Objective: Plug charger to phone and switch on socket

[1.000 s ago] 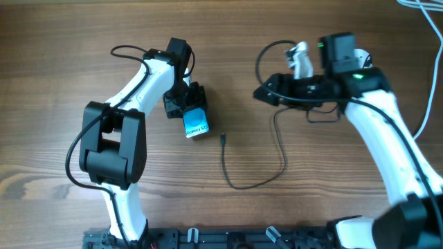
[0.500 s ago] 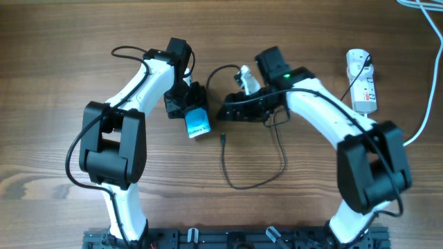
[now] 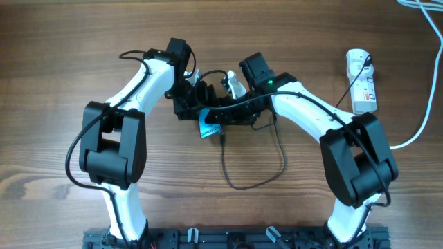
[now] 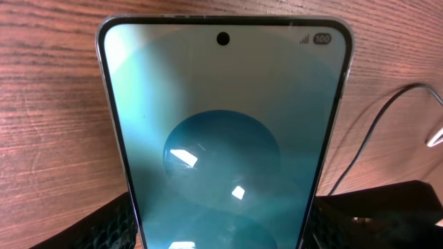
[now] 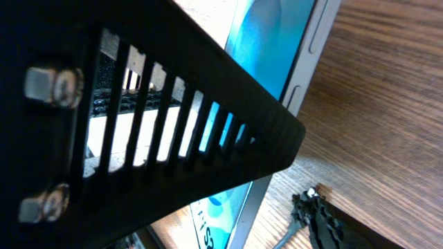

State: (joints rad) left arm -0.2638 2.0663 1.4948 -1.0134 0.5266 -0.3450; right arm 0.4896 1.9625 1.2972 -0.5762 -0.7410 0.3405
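Note:
The phone [image 3: 208,128], with its turquoise screen, is held tilted above the table by my left gripper [image 3: 194,109], which is shut on its lower sides. It fills the left wrist view [image 4: 221,117], with my jaws [image 4: 221,232] pressed on both edges. My right gripper [image 3: 217,117] is right beside the phone's lower end and looks open and empty. In the right wrist view the phone [image 5: 277,41] shows behind a black slatted part. The charger cable [image 3: 277,173] lies looped on the table. Its plug [image 3: 223,139] is just below the phone. The socket [image 3: 361,81] lies at the far right.
The socket's thick white lead [image 3: 422,124] curves along the right edge of the wooden table [image 3: 55,83]. Both arms meet over the table's middle, close together. A black rail [image 3: 228,238] runs along the front edge.
My right arm has swung down and left to the phone in the middle. My left gripper has shifted the phone slightly right and tilted it. The cable has not moved.

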